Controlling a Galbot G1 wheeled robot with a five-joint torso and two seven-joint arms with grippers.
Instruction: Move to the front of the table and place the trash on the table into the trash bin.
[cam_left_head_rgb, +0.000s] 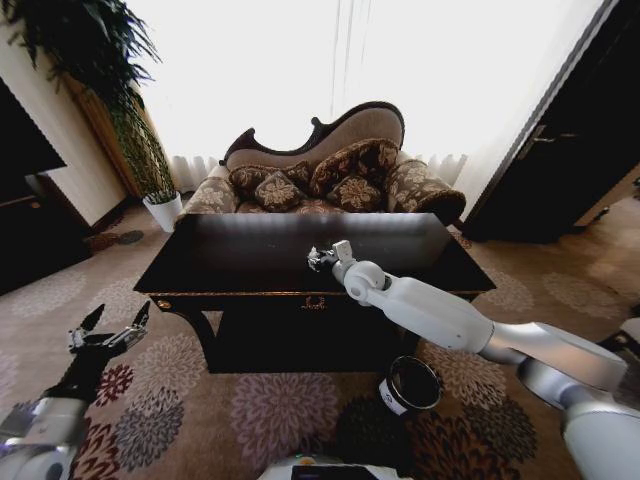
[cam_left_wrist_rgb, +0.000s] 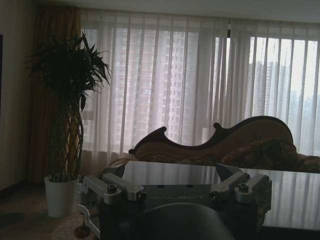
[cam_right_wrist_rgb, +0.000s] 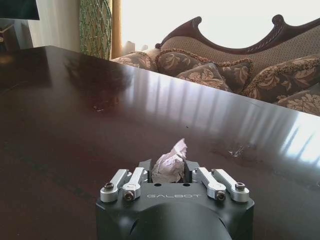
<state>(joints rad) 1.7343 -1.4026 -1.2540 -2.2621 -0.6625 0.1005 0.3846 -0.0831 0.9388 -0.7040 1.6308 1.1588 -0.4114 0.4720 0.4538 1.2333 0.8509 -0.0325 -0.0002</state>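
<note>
My right gripper (cam_left_head_rgb: 321, 258) reaches over the middle of the dark glossy table (cam_left_head_rgb: 240, 255). In the right wrist view this gripper (cam_right_wrist_rgb: 168, 173) is closing on a crumpled white paper ball (cam_right_wrist_rgb: 170, 159), a piece of the trash, low over the table top (cam_right_wrist_rgb: 75, 105). Whether the ball touches the wood I cannot tell. The small round black trash bin (cam_left_head_rgb: 411, 384) stands on the carpet in front of the table, under my right forearm. My left gripper (cam_left_head_rgb: 118, 318) hangs open and idle low at the left, off the table; its spread fingers (cam_left_wrist_rgb: 117, 186) hold nothing.
A carved sofa (cam_left_head_rgb: 330, 165) with patterned cushions stands behind the table. A white plant pot (cam_left_head_rgb: 163, 211) with a tall plant is at the back left. A black door (cam_left_head_rgb: 575, 140) fills the right side. Patterned carpet (cam_left_head_rgb: 270, 410) lies in front.
</note>
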